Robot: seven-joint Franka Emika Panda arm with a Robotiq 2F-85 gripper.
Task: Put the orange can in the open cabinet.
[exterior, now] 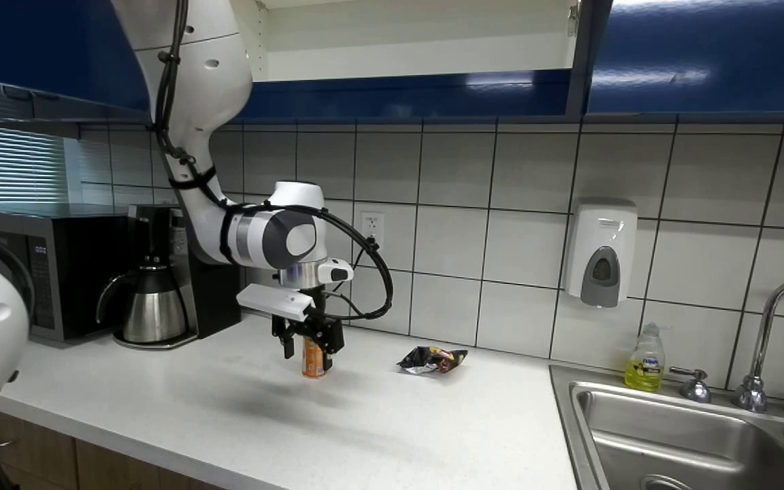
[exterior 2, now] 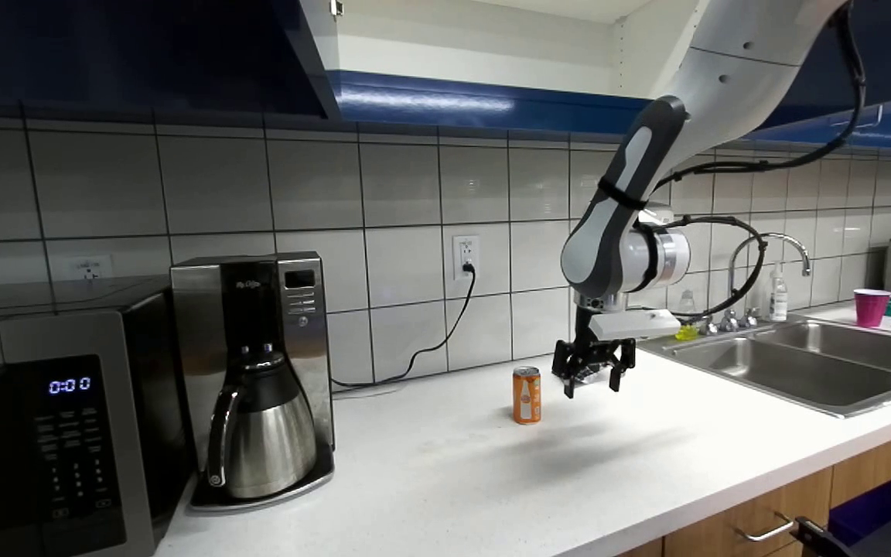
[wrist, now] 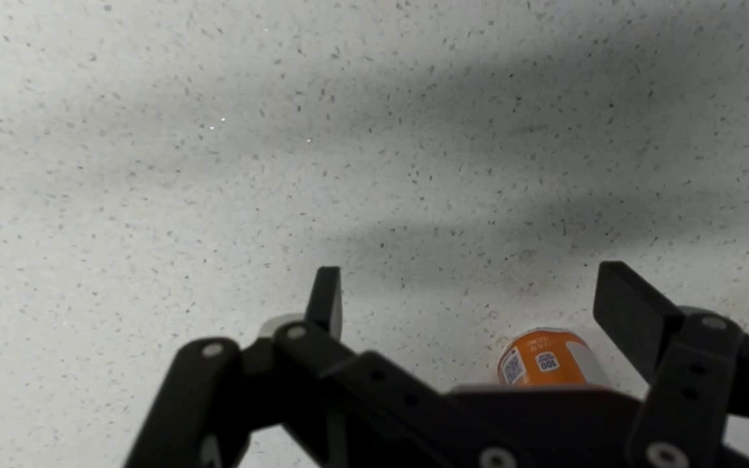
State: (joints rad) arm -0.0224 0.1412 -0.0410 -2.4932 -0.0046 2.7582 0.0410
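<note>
Farthest left of the gripper (exterior 2: 592, 384), in an exterior view, the microwave (exterior 2: 66, 433) stands on the desk (exterior 2: 445, 480); beside it is the coffee maker (exterior 2: 305, 340), its pot (exterior 2: 271, 437) in place, presumably sited for the wall outlet (exterior 2: 465, 251). Above and left of the gripper, the open cabinet (exterior 2: 476, 46) exposes its pale interior. The orange can (exterior 2: 527, 395) stands upright on the desk, just left of the gripper and apart from it; that stance should leave its sides available for clasping. The gripper points down, jaws well apart, holding nothing; the width appears chosen to pass around the can. In the wrist view, the gripper's body partly hides the can, which shows nearer one jaw than the other; a shift toward it is judged necessary before closing. Right of the gripper, in an exterior view, lie the dark packet (exterior: 433, 359) and, farther off, the sink (exterior: 671, 432); neither appears to obstruct.
</note>
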